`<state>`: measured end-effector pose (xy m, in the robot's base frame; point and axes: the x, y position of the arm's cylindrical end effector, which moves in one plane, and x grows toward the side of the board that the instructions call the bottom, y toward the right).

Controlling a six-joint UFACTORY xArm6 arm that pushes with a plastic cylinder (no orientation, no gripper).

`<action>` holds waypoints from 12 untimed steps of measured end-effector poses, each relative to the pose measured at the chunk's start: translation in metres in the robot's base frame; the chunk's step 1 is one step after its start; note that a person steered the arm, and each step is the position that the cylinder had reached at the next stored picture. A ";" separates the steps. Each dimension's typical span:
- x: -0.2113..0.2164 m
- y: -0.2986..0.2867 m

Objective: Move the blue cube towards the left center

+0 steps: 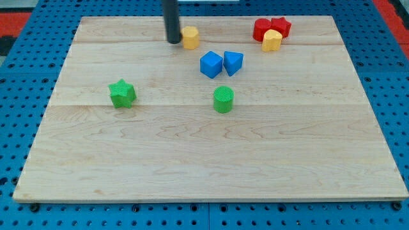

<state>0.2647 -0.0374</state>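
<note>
Pale wooden planks make up the worktop [192, 160], which lies on a blue pegboard [19, 96] that shows around its edges.

From the one camera view, my tip [174, 41] stands near the top edge of the worktop, a little left of centre, and the dark rod above it runs out of the view's top. It has no jaws at all, so it holds nothing; it is just a bare rod end resting at board height. Just beside it on the view's right sits a yellow block [190, 38], its shape hard to make out; whether the two touch I cannot tell.

The blue cube [211, 64] sits below and to the right of my tip, well apart from it, in the upper middle of the board. A blue wedge-shaped block [233, 62] is right against it on the view's right.

Below them is a green cylinder [223, 99]. A green star [122, 94] lies towards the left edge. Near the top right corner, two red blocks [270, 28] crowd together with a second yellow block [272, 40] in front.
</note>
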 end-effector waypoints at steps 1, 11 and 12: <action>0.000 0.106; 0.094 -0.018; 0.120 0.017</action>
<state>0.3848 -0.0199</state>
